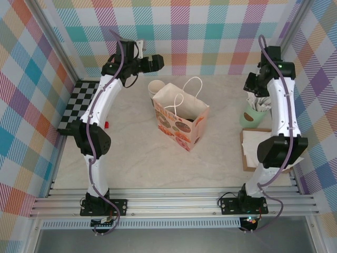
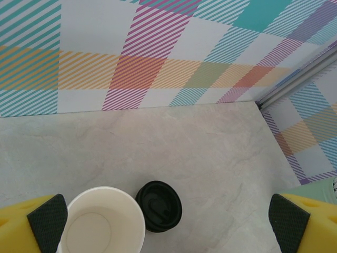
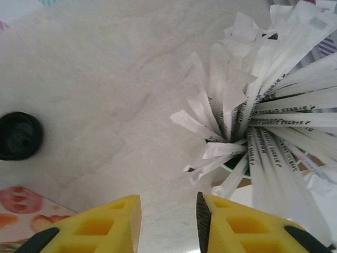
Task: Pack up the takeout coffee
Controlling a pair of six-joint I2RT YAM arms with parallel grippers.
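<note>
A small paper cup [image 2: 102,224], smooth and cream-white inside, stands lidless near the back of the pale, marble-veined counter [image 2: 210,158]. Its round black plastic lid [image 2: 159,205], moulded with a raised ring, lies flat just beside it. The left pincer [image 2: 167,226] hovers above the pair, its yellow fingers with dark textured pads [image 2: 47,221] spread as wide as they go, holding nothing. In front of the cup stands an open paper bag [image 1: 181,118], printed with doughnuts, with looped white cord handles. Off to the right, the right pincer [image 3: 168,221] has its blocky yellow fingers parted by a narrow, empty gap over a mint-green cup [image 1: 253,115] bristling with white paper-wrapped sticks [image 3: 263,105].
</note>
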